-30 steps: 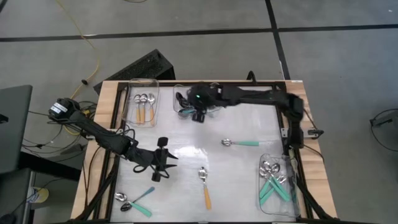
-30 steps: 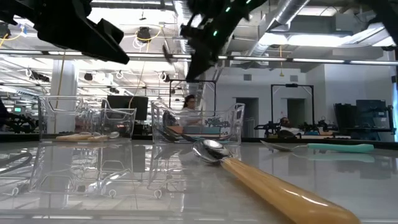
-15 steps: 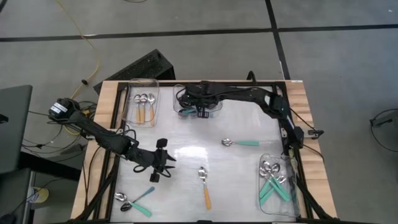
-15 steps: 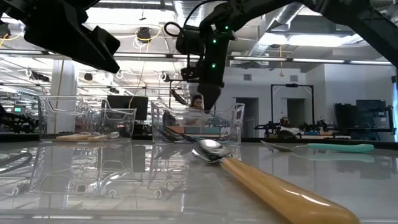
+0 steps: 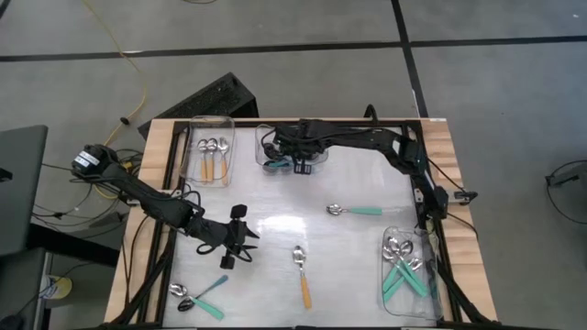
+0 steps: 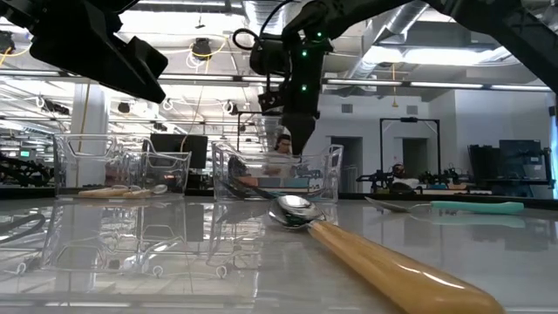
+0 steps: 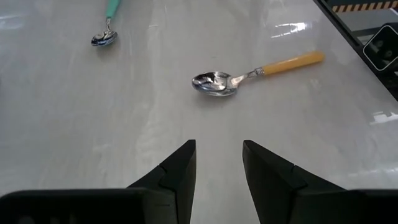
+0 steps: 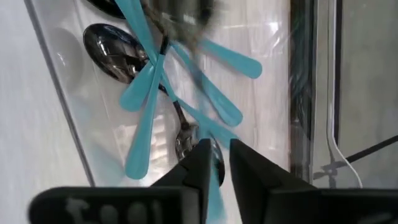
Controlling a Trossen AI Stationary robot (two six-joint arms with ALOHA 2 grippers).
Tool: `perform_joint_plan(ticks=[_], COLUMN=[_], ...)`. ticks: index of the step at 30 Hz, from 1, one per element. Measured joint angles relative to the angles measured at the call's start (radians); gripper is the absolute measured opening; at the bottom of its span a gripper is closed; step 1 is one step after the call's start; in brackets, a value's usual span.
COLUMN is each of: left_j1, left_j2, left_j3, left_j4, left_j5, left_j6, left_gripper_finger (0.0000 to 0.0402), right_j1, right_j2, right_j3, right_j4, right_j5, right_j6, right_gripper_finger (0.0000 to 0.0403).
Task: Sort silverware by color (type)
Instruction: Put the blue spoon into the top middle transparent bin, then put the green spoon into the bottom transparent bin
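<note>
What we cannot make out

A blue spoon (image 8: 211, 180) runs behind the right gripper (image 8: 215, 163); another spoon (image 8: 180, 12) above is blurred.

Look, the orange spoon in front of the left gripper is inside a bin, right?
Not quite. The left wrist view shows the orange spoon lying on the bare table, not in a bin. It does lie ahead of the left gripper, whose fingers stand apart.

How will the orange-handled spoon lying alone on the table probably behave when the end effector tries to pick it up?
The orange-handled spoon looks stiff and light. It lies flat on the glossy table, so it may slide when nudged. Its thin handle leaves the left end effector little to grip.
</note>
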Motion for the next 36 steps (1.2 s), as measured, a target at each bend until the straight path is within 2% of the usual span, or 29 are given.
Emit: perform_joint_plan(ticks=[5,11,15,20,22,26,29,31,34,36], left_j1=[0.000,0.000,-0.002,-0.027,-0.057,-0.144,-0.196,-0.216,-0.229,-0.229], left_j2=[0.000,0.000,0.000,0.000,0.000,0.000,0.000,0.000,0.000,0.000], left_j3=[0.000,0.000,0.019,0.059,0.061,0.061,0.061,0.061,0.061,0.061], left_j4=[0.000,-0.001,-0.068,-0.208,-0.215,-0.216,-0.216,-0.217,-0.217,-0.216], left_j5=[0.000,0.040,0.155,0.351,0.390,0.382,0.319,0.253,0.170,0.130], left_j6=[-0.010,-0.041,-0.163,-0.442,-0.525,-0.599,-0.618,-0.603,-0.524,-0.458], left_gripper_finger=[0.0118,0.0118,0.0118,0.0118,0.0118,0.0118,0.0118,0.0118,0.0118,0.0118], right_j1=[0.004,0.020,0.075,0.175,0.231,0.367,0.481,0.556,0.653,0.697], right_j2=[0.000,-0.003,-0.046,-0.124,-0.153,-0.228,-0.297,-0.344,-0.381,-0.381], right_j3=[0.004,0.137,0.207,0.202,0.170,0.039,-0.118,-0.238,-0.382,-0.429], right_j4=[-0.005,-0.127,-0.219,-0.306,-0.307,-0.306,-0.239,-0.106,0.096,0.108], right_j5=[0.010,-0.001,-0.012,-0.102,-0.110,-0.110,-0.110,-0.107,-0.108,-0.109], right_j6=[-0.005,0.060,0.144,0.234,0.261,0.338,0.463,0.555,0.722,0.821], right_gripper_finger=[0.0148,0.0195,0.0202,0.0199,0.0197,0.0194,0.0194,0.0194,0.0194,0.0194])
